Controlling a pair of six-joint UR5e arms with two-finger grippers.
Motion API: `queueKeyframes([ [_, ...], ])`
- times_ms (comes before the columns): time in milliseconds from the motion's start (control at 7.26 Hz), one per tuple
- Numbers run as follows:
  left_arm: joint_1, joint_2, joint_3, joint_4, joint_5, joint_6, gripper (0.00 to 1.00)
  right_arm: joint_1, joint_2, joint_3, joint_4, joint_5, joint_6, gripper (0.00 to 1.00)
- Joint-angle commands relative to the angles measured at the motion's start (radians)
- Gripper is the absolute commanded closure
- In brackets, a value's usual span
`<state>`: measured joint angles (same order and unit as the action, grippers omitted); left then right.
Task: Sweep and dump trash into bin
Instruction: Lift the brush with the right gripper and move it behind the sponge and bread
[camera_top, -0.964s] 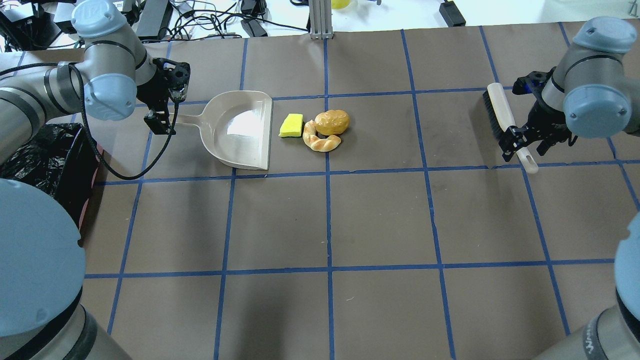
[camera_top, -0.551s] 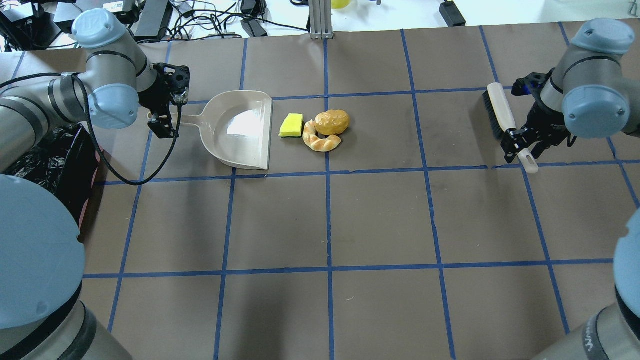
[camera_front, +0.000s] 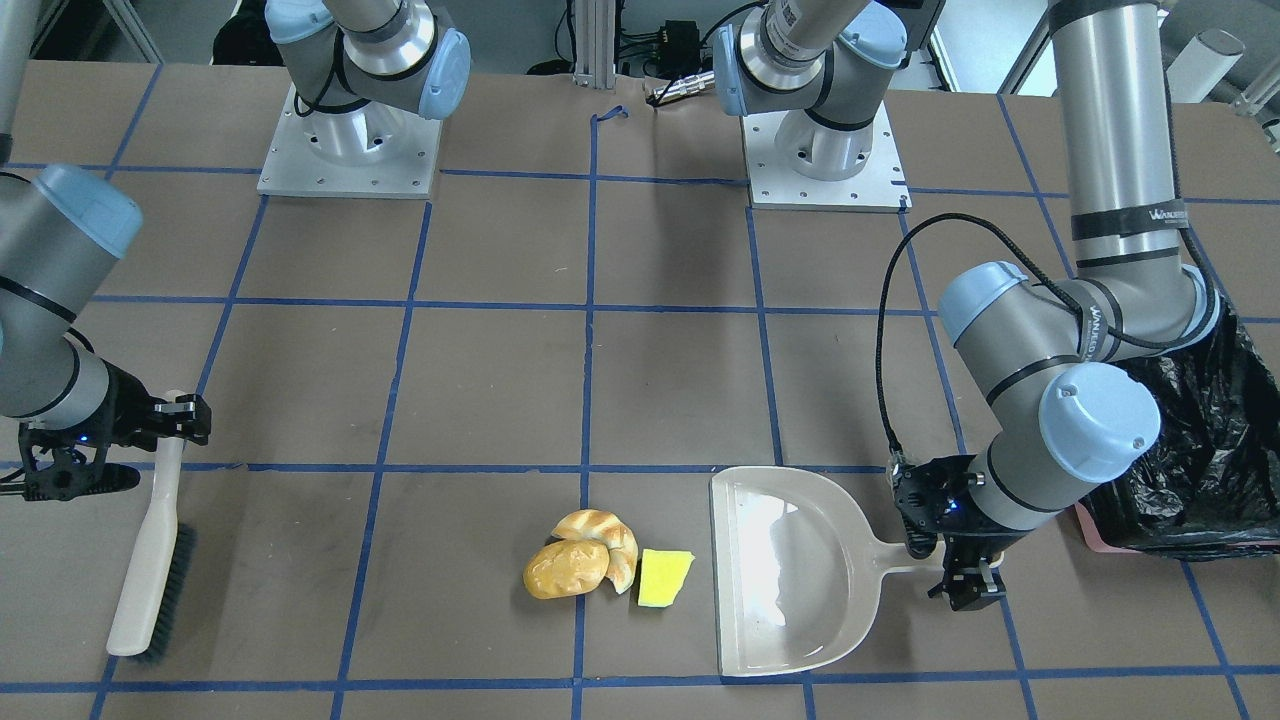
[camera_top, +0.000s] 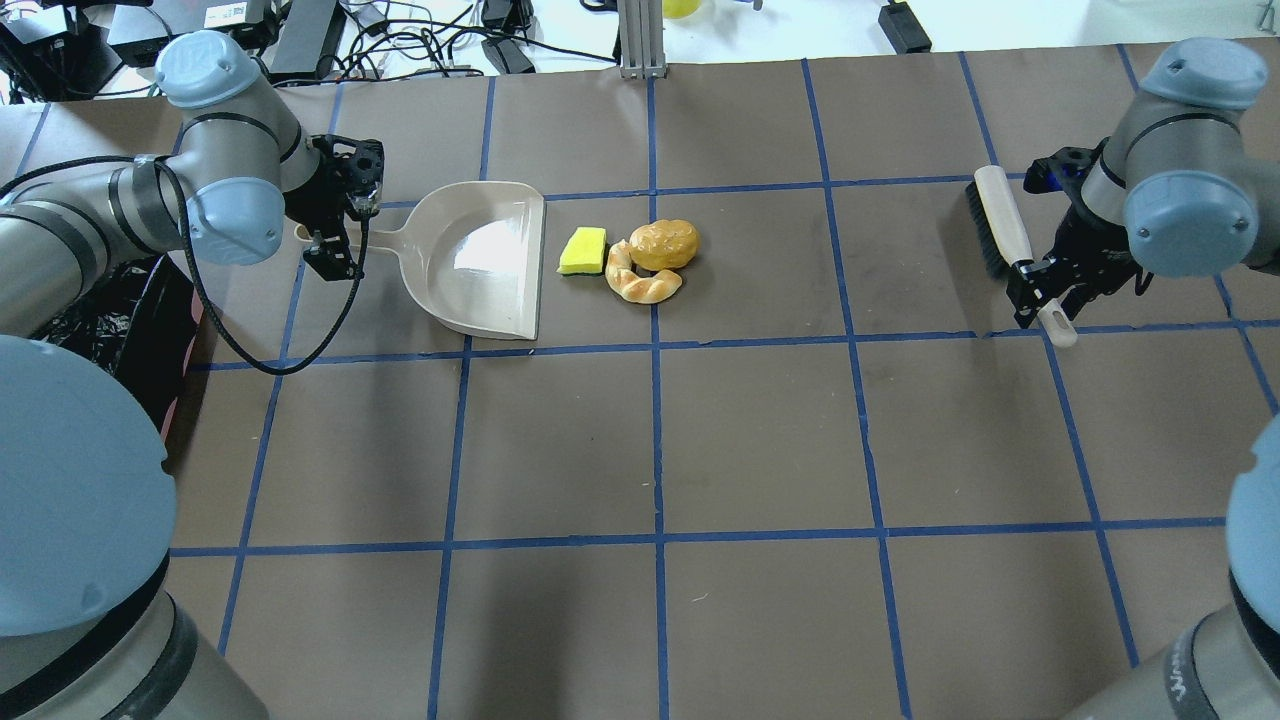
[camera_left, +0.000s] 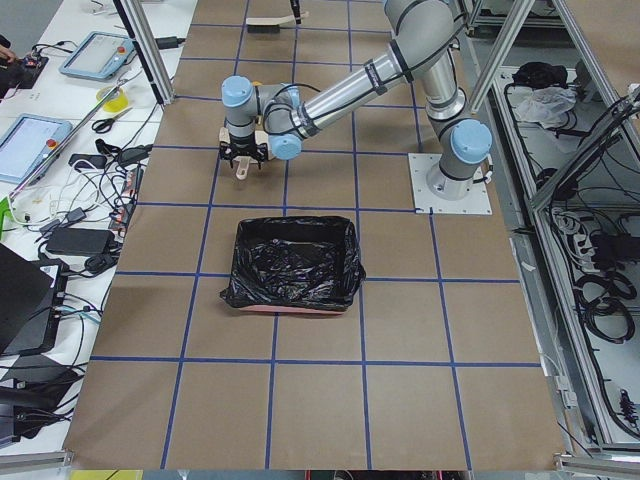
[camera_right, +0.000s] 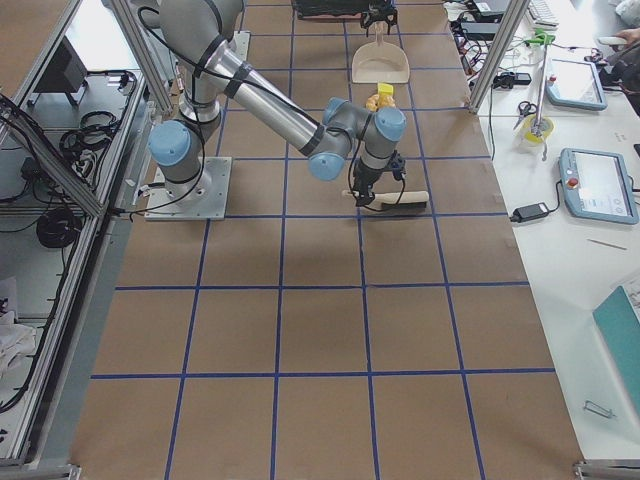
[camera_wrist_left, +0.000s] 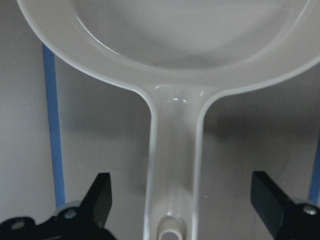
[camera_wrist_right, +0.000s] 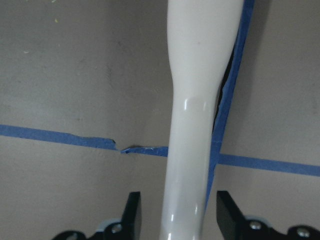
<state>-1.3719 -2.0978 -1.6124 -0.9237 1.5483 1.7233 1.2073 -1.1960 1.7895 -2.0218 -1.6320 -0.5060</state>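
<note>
The three pieces of trash lie together on the brown table (camera_top: 760, 440), near its far edge from the robot: the yellow sponge-like block (camera_top: 583, 250) sits just beside the open lip of the beige dustpan (camera_top: 485, 260). The croissant (camera_top: 640, 285) curls against the bread roll (camera_top: 664, 244) on the block's other side. The dustpan lies flat with its handle pointing toward the robot's left. The left gripper (camera_top: 342, 238) hangs over that handle, and its fingers (camera_wrist_left: 100, 200) are spread wide on either side, clear of the plastic. Far to the robot's right, a brush (camera_top: 1000, 220) with a white handle and dark bristles lies on the table. The right gripper (camera_top: 1040, 295) straddles the thin end of its handle. In the right wrist view its fingers (camera_wrist_right: 132, 215) stand close on both sides of the handle, with a narrow gap showing, so nothing is clamped. The bin (camera_left: 290, 295), lined with a crinkly black bag, stands on the table to the left of the dustpan beside the left arm, well apart from the trash.
</note>
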Motion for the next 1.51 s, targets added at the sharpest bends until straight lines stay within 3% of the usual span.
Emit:
queueKeyframes([
  [0,0.001,-0.001,0.002,0.002,0.001,-0.008,0.91,0.0,0.004,-0.002,0.0,0.0,0.004,0.94],
  [138,0.001,0.001,0.003,0.002,0.001,-0.005,1.0,0.0,0.009,-0.008,0.006,-0.006,0.003,1.0],
  [413,-0.003,0.001,0.006,0.002,0.004,0.004,1.0,0.003,0.004,-0.027,0.014,0.0,0.006,1.0],
  [689,-0.013,-0.001,0.006,0.002,0.009,0.007,1.0,0.04,-0.002,-0.115,0.091,0.017,0.079,1.0],
  [964,-0.016,-0.007,0.005,0.0,0.012,0.007,1.0,0.148,0.003,-0.195,0.162,0.017,0.194,1.0],
  [1377,-0.018,-0.007,0.011,-0.004,0.027,0.018,1.0,0.346,0.007,-0.206,0.155,0.041,0.461,1.0],
])
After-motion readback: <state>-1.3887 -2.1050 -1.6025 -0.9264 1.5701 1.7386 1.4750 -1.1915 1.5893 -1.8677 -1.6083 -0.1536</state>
